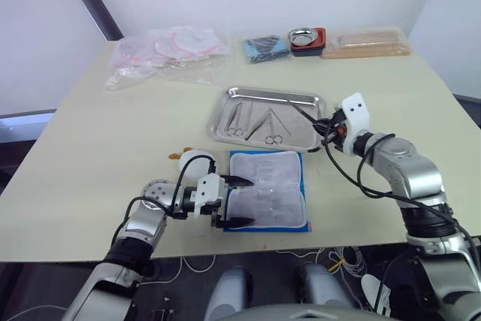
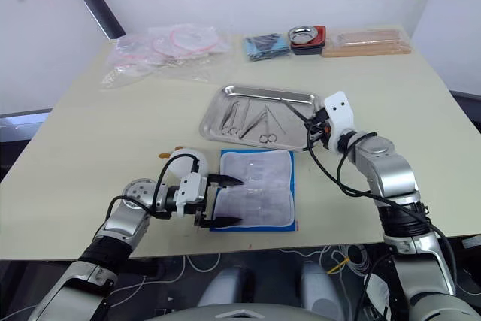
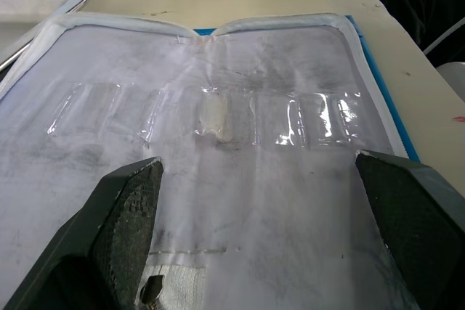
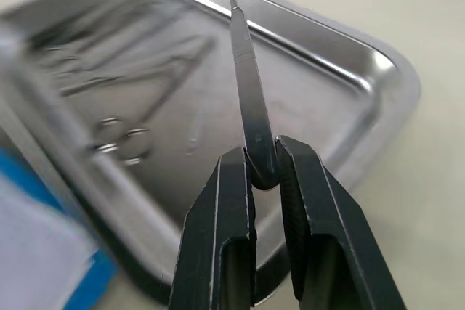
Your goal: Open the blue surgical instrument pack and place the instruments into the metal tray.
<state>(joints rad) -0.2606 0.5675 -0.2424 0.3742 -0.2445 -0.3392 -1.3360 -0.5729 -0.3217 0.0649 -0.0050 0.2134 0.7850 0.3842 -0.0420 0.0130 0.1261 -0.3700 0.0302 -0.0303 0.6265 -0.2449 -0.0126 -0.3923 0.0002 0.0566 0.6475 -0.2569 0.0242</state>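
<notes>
The blue surgical instrument pack point(image 1: 268, 189) lies opened flat near the table's front edge, grey-white lining point(image 3: 218, 201) facing up. Its clear slots look empty in the left wrist view. My left gripper point(image 1: 248, 201) is open at the pack's left edge, one finger point(image 3: 123, 215) on each side over the lining. The metal tray point(image 1: 301, 131) sits just behind the pack, with several instruments point(image 1: 255, 120) lying in it. My right gripper point(image 4: 263, 157) is shut on one slender dark instrument point(image 4: 243, 70). It holds this over the tray's right end, the tip pointing into the tray.
Clear plastic bags point(image 1: 165, 54) lie at the back left. A small blue packet point(image 1: 264, 46), a round metal bowl in a red holder point(image 1: 307, 38) and a clear package point(image 1: 368, 43) line the back edge. A small white-and-orange object point(image 1: 180, 155) sits by my left arm.
</notes>
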